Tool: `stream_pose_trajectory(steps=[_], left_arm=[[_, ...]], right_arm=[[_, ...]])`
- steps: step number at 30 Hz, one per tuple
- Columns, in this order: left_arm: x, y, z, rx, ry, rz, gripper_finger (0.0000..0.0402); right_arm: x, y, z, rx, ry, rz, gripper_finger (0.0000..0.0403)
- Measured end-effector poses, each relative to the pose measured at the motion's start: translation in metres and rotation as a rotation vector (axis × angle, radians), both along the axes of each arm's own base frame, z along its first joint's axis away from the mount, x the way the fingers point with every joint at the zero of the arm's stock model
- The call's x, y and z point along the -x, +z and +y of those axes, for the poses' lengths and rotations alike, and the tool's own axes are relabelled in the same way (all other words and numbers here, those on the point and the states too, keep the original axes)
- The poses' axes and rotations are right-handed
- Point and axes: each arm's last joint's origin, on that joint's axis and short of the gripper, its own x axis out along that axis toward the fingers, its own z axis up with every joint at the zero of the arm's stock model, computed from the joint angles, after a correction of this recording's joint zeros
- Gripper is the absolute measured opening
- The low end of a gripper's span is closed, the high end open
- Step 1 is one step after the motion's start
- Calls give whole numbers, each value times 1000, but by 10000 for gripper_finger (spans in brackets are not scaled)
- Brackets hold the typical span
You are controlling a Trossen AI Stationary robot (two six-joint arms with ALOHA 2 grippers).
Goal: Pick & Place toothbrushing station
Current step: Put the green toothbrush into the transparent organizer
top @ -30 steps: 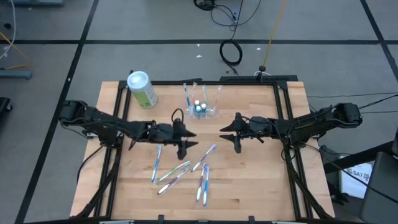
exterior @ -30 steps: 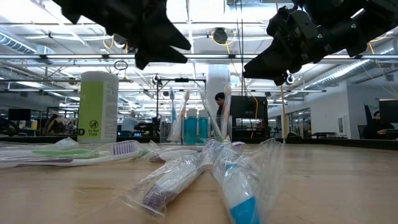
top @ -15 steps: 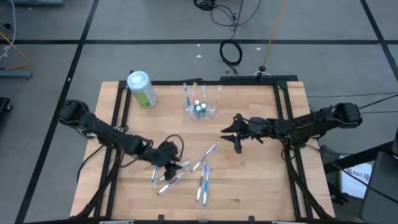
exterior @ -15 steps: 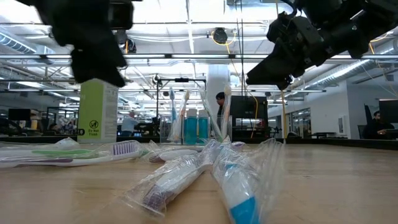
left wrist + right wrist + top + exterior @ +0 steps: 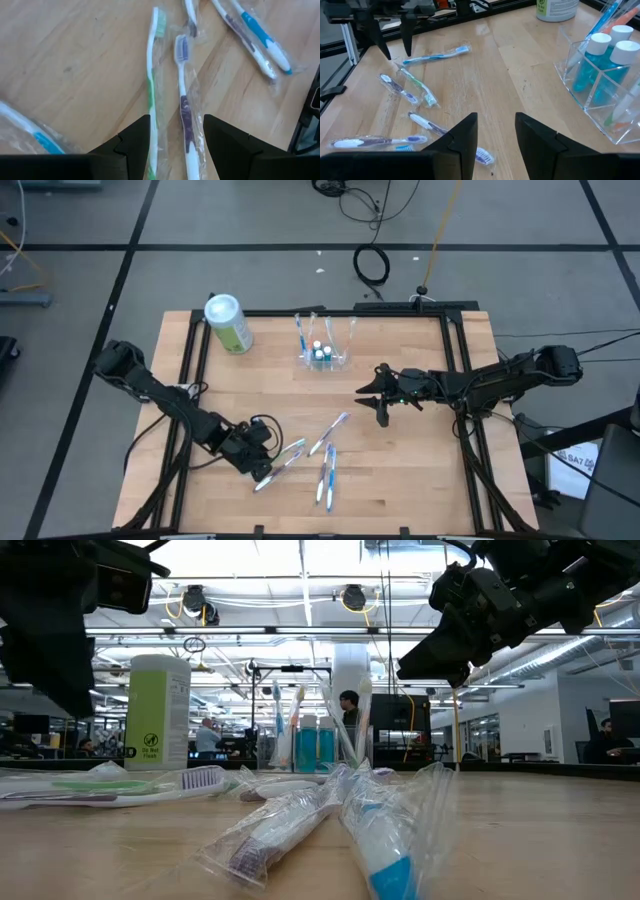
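- L arm: reaches in from desk's left edge toward the front-centre, wrist dropped low. Left pincer (image 5: 262, 467) tips just above desk, jaws apart, nothing btwn them.
- R arm: stretched in from right edge, held higher. Right pincer (image 5: 380, 402) near mid-desk, jaws parted, empty.

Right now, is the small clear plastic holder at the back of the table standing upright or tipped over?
Upright. The small clear plastic holder stands on its base on the wooden table, with toothbrushes and blue bottles standing in its slots.
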Motion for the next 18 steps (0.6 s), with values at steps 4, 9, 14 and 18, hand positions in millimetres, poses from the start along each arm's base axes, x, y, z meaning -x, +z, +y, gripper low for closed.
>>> stream_pose_trajectory(steps=[4, 9, 14, 18], left_arm=[[0, -10, -5, 10, 18, 47, 191], [-3, -23, -8, 13, 34, 102, 191], [-10, -36, -13, 41, 22, 115, 191], [-12, -46, -10, 47, 54, 170, 191]], right_arm=[[0, 0, 0, 0, 0, 0, 128], [0, 0, 0, 0, 0, 0, 128], [0, 0, 0, 0, 0, 2, 128], [0, 0, 0, 0, 0, 1, 128]])
